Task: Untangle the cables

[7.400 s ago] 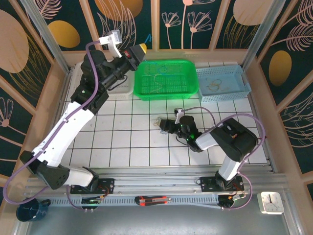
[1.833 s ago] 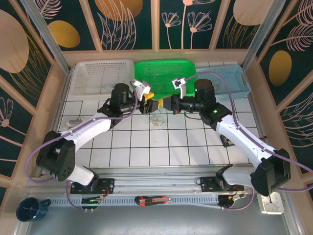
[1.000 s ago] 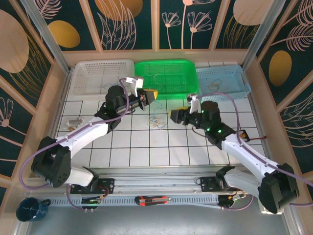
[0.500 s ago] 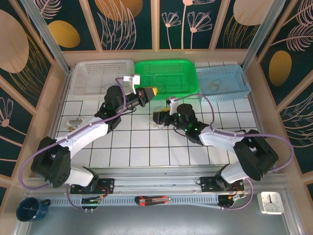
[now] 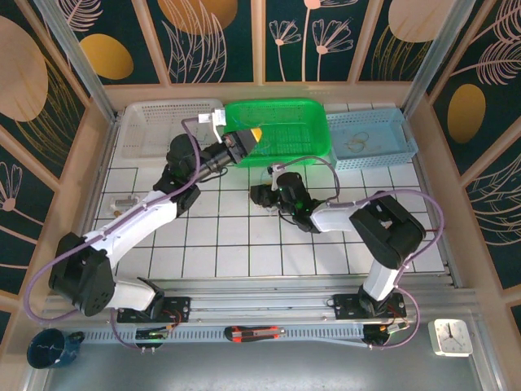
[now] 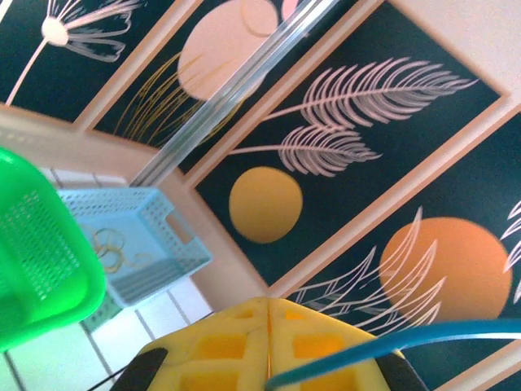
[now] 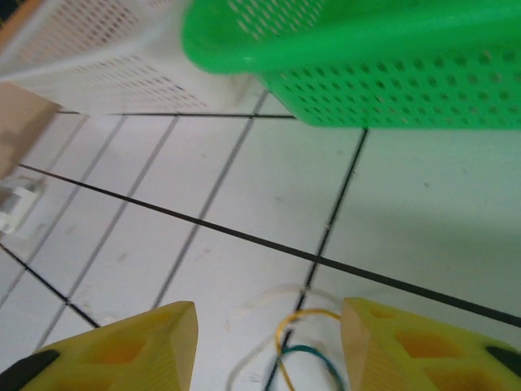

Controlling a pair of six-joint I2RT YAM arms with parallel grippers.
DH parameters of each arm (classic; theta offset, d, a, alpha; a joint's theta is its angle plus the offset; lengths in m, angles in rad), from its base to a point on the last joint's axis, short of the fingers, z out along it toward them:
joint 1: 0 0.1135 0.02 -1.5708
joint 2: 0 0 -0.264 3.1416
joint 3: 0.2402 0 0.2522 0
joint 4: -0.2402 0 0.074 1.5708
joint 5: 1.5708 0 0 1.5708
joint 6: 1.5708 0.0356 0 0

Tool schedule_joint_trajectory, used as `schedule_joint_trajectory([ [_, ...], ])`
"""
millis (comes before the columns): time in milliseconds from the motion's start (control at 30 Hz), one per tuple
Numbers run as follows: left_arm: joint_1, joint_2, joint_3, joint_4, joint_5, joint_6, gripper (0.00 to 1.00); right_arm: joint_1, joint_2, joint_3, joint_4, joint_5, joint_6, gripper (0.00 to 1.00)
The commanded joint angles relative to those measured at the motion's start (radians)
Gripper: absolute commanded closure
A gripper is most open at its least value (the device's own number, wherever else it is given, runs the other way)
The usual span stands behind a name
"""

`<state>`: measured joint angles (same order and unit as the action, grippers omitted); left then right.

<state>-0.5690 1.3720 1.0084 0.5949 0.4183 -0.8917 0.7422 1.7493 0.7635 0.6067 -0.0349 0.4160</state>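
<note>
The left gripper's (image 6: 269, 326) yellow fingers are pressing together, pinching a blue cable (image 6: 391, 340) that is trailing off right. Beyond, a green basket (image 6: 41, 261) is sitting beside a blue basket (image 6: 155, 273) holding thin coiled wires (image 6: 110, 248).

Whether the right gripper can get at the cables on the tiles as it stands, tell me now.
Probably yes. The right gripper hangs low with its jaws open, the cables lying loose on the tile between its fingers. Nothing lies between; the green basket stands farther back.

Cables (image 7: 299, 349) on table (image 5: 244, 244), before baskets (image 5: 277, 102) (three abreast)
</note>
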Motion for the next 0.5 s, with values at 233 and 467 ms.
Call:
schedule_joint_trajectory([
  [233, -0.005, -0.095, 0.209, -0.185, -0.102, 0.058, 1.00, -0.030, 0.024, -0.066, 0.046, -0.017, 0.060, 0.57],
  [467, -0.002, -0.092, 0.361, -0.350, -0.212, 0.173, 1.00, -0.029, 0.004, -0.114, 0.045, -0.020, 0.084, 0.57],
])
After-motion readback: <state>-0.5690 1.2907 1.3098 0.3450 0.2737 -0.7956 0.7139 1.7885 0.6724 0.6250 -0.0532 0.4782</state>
